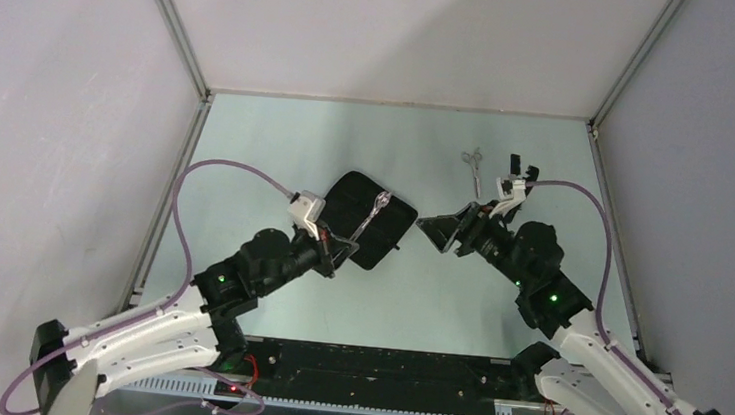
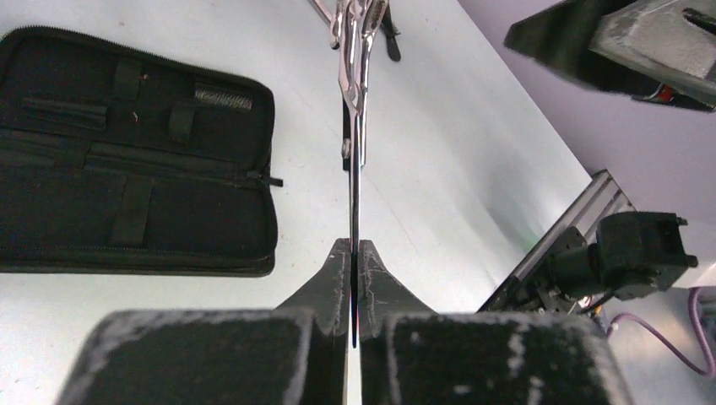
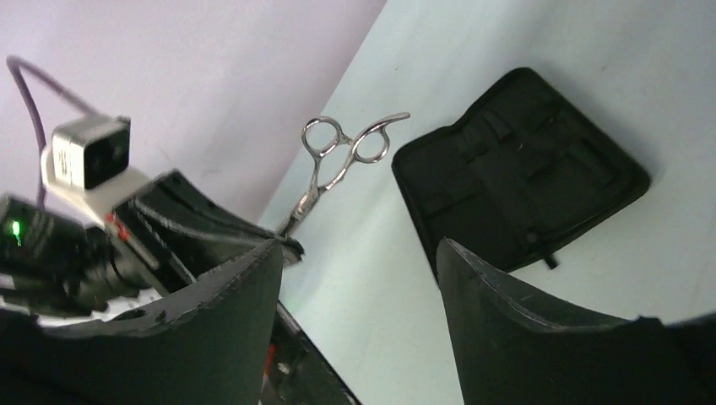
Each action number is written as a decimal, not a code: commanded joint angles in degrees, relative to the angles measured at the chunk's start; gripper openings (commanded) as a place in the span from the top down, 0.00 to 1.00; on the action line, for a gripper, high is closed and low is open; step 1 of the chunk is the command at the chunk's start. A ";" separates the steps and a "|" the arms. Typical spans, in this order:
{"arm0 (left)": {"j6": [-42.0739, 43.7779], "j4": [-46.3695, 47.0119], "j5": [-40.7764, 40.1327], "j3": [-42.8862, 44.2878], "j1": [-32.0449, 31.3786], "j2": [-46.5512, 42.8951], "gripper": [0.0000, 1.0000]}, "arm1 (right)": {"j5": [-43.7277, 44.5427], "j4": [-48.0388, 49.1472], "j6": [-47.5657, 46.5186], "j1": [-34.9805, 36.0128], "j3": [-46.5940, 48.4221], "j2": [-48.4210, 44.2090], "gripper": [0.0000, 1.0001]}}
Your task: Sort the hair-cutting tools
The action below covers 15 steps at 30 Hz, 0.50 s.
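Near the open black zip case (image 1: 389, 232), the left gripper (image 2: 353, 249) is clamped tight on the blade tips of a slim silver pair of scissors (image 2: 355, 118). They point away from the fingers, with two ring handles and a curved finger rest at the far end. The right gripper (image 3: 359, 246) hangs with fingers spread, holding nothing. A second silver pair (image 1: 472, 169) lies flat toward the far right of the pale green table (image 1: 330, 134). Pale grey walls (image 1: 399, 30) enclose it on three sides.
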 commanded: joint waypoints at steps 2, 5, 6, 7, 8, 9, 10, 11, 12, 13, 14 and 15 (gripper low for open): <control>3.55 -6.77 15.41 2.02 6.09 -3.60 1.00 | -22.20 -4.88 -20.83 -8.99 2.41 -3.19 0.29; 4.96 -9.17 22.50 3.40 7.48 -3.92 1.00 | -32.40 -5.02 -25.72 -13.82 3.73 -2.24 0.29; 5.12 -9.74 23.56 3.92 7.78 -4.07 1.00 | -37.57 -5.02 -28.05 -14.61 4.03 -1.23 0.30; 5.39 -9.81 25.52 4.07 7.92 -4.17 1.00 | -40.14 -4.94 -29.18 -15.96 4.78 -0.67 0.30; 5.56 -9.97 26.44 4.57 8.10 -4.36 1.00 | -44.16 -5.01 -31.33 -16.47 5.17 0.65 0.31; 5.90 -10.14 27.96 4.75 8.12 -4.38 1.00 | -45.90 -5.01 -32.36 -17.12 5.81 1.33 0.31; 6.07 -10.54 28.66 5.40 8.12 -4.37 1.00 | -48.52 -5.29 -34.34 -17.32 6.12 2.54 0.32; 6.38 -10.69 30.18 5.69 8.14 -4.23 1.00 | -49.80 -5.72 -35.36 -17.42 7.02 3.19 0.32; 6.49 -10.85 31.05 6.38 8.15 -4.12 1.00 | -51.83 -7.36 -37.80 -17.47 7.52 4.50 0.32; 6.46 -10.93 32.63 6.67 8.15 -3.86 1.00 | -52.72 -8.34 -38.98 -17.44 8.75 5.14 0.33; 6.44 -11.00 34.01 7.22 8.15 -3.71 1.00 | -54.36 -10.48 -40.98 -17.43 9.98 6.37 0.33; 6.41 -10.96 34.59 7.48 8.15 -3.58 1.00 | -55.09 -11.21 -42.20 -17.39 10.54 6.96 0.34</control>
